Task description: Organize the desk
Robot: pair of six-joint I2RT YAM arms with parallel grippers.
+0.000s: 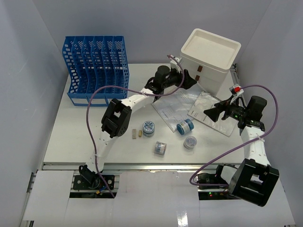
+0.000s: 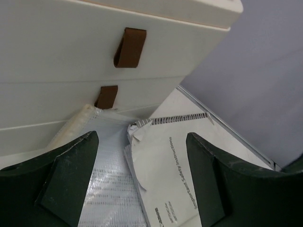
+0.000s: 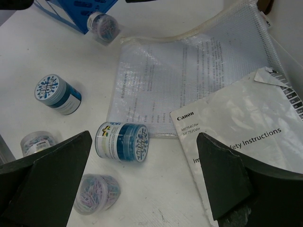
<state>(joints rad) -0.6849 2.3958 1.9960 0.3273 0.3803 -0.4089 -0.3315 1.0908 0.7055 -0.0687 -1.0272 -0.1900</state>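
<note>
On my desk the rack stands far left, the drawer box far right, the pouch before it with the booklet overlapping its right edge, four tubs nearer me.

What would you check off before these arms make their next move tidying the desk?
1. Left jaws open and empty, facing the drawer box: ok.
2. Right jaws open and empty, near the booklet: ok.
3. Booklet lying clear of the pouch: not ok, it overlaps a corner.
4. Blue tub upright: not ok, it lies on its side.
5. Room inside the drawers: cannot tell, only their fronts show.
</note>
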